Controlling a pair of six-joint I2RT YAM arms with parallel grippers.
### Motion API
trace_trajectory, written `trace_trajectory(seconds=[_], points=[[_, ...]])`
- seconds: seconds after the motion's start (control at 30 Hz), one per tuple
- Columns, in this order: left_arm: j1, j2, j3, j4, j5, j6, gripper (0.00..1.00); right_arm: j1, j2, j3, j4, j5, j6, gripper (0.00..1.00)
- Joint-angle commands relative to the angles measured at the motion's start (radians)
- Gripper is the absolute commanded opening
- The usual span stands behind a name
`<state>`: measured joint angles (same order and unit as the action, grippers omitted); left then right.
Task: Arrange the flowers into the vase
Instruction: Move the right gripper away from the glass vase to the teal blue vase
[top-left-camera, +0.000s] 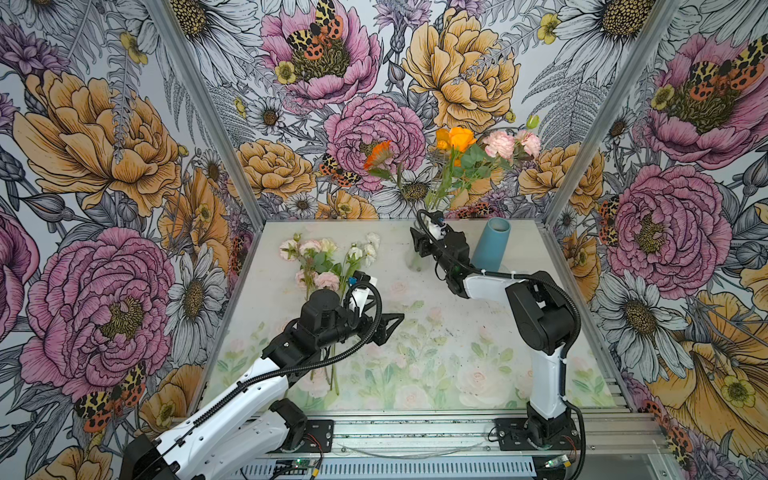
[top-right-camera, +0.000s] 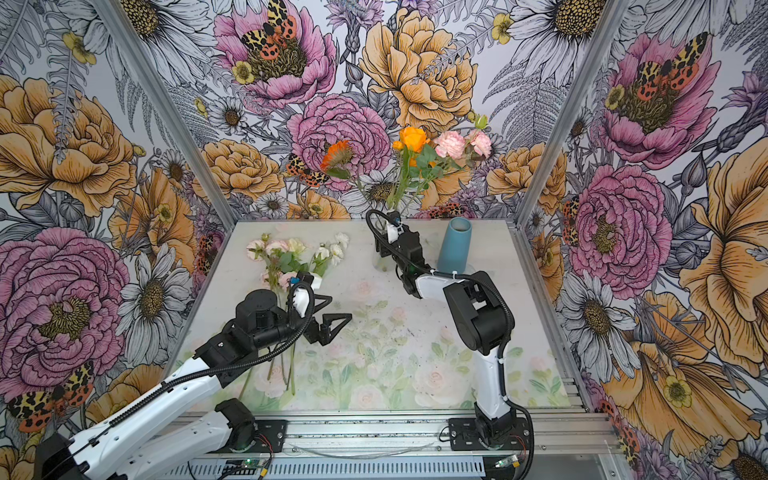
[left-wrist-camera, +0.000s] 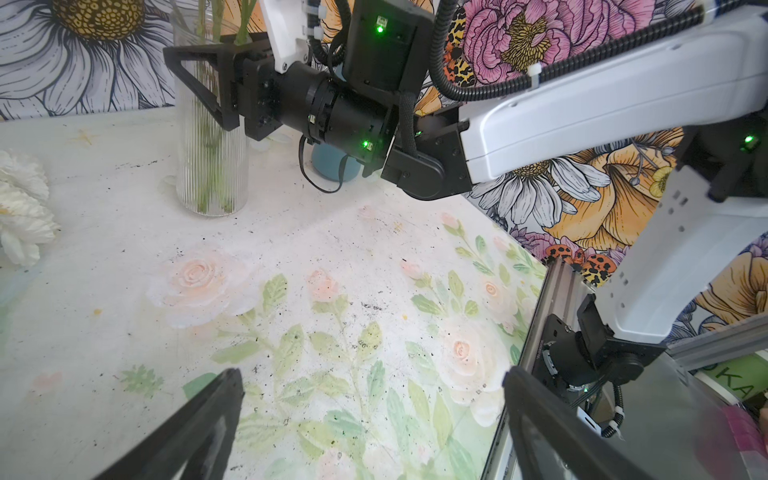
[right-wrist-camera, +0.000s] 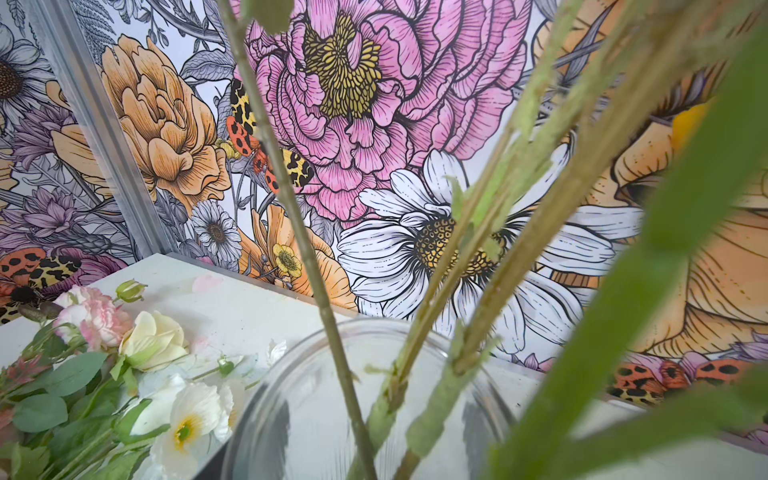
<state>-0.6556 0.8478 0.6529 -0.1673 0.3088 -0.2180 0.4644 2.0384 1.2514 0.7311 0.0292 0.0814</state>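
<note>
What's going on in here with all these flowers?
A two-armed robot is making a bouquet. Orange and pink flowers already stand in the clear glass vase at the back. The right gripper sits by that vase, and it most likely grips the glass. The remaining flowers lie on the table. The left gripper hangs open and empty near them. A blue vase stands beside the glass one.

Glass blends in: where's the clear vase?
In both top views the clear vase stands far back, right of centre, at the right gripper, beside the blue vase.
</note>
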Motion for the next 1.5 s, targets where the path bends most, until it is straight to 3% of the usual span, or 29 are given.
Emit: trace_trajectory(seconds=[0.0, 0.6, 0.67, 0.9, 1.07, 1.3, 1.47], points=[[0.011, -0.022, -0.001, 0.013, 0.023, 0.008, 0.99, 0.021, -0.012, 0.039, 0.095, 0.01, -0.017, 0.37], [0.018, -0.033, 0.008, -0.018, 0.031, 0.017, 0.99, 0.033, 0.028, 0.004, 0.113, 0.023, -0.017, 0.39], [0.018, -0.037, 0.007, -0.018, 0.032, 0.014, 0.99, 0.033, 0.028, 0.003, 0.111, 0.021, -0.016, 0.44], [0.018, -0.049, 0.014, -0.028, 0.033, 0.015, 0.99, 0.038, 0.002, -0.003, 0.095, 0.032, -0.04, 0.82], [0.02, -0.055, 0.011, -0.028, 0.034, 0.015, 0.99, 0.039, -0.019, -0.006, 0.08, 0.032, -0.058, 0.99], [0.02, -0.081, 0.017, -0.043, 0.016, 0.018, 0.99, 0.044, -0.094, -0.049, 0.002, 0.031, -0.065, 0.99], [0.058, -0.062, 0.035, -0.017, -0.009, -0.003, 0.99, 0.045, -0.202, -0.2, -0.013, 0.047, -0.051, 1.0]])
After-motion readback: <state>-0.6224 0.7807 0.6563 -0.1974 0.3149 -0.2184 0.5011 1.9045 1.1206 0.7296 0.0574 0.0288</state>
